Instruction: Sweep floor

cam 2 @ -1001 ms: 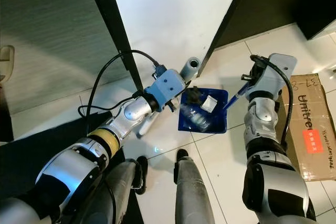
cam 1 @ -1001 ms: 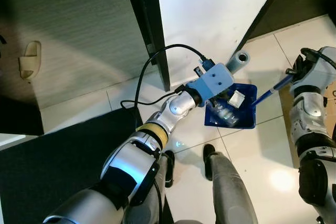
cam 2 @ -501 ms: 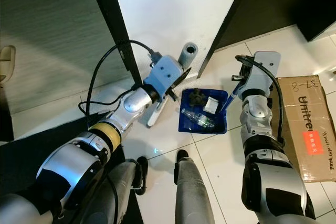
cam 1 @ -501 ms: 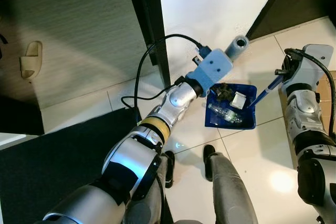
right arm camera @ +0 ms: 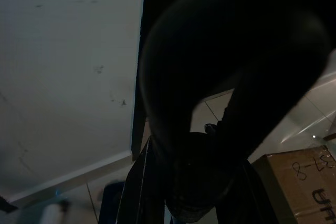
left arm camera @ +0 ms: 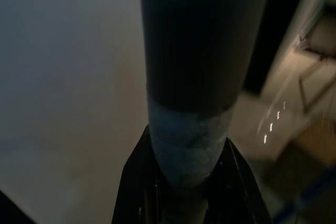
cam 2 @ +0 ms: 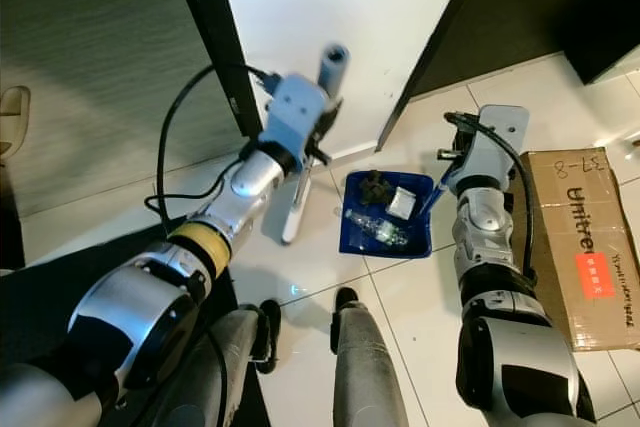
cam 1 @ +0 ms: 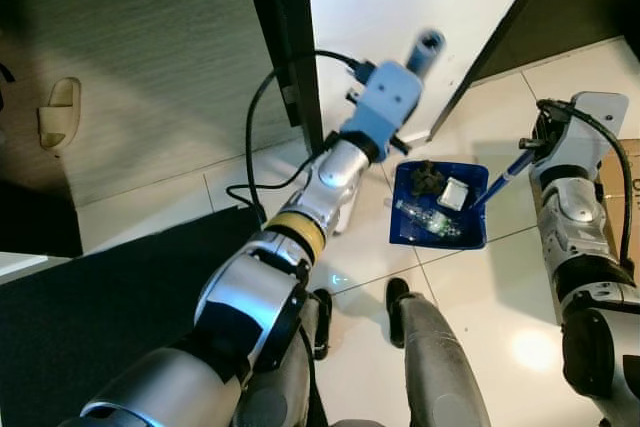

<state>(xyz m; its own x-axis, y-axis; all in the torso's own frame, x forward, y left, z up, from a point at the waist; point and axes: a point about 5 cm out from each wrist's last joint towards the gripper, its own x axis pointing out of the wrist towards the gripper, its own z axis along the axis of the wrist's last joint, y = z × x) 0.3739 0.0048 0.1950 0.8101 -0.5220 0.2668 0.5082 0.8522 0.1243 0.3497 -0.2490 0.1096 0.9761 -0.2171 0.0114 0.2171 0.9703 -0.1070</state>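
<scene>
A blue dustpan [cam 1: 473,229] lies on the white tiles and holds a clear plastic bottle [cam 1: 426,219], a white scrap [cam 1: 454,193] and a dark clump [cam 1: 425,178]. My right gripper [cam 1: 530,150] is shut on the dustpan's blue handle [cam 1: 503,175]; in the right wrist view the dark handle [right arm camera: 210,182] sits between the fingers. My left gripper [cam 2: 318,99] is shut on the grey broom handle [cam 2: 333,55], raised in front of the white wall. The broom's white lower part [cam 2: 296,202] hangs left of the dustpan. The left wrist view looks along the clamped handle [left arm camera: 190,129].
A cardboard box [cam 2: 585,237] lies right of my right arm. A dark door frame [cam 1: 285,37] stands at the wall behind the broom. A slipper [cam 1: 58,112] rests far left, and a dark mat [cam 1: 100,297] lies at the near left. My feet [cam 1: 398,295] stand just before the dustpan.
My left arm has lifted the broom up and left, away from the dustpan and toward the wall. The right gripper has shifted slightly left with the dustpan handle in it.
</scene>
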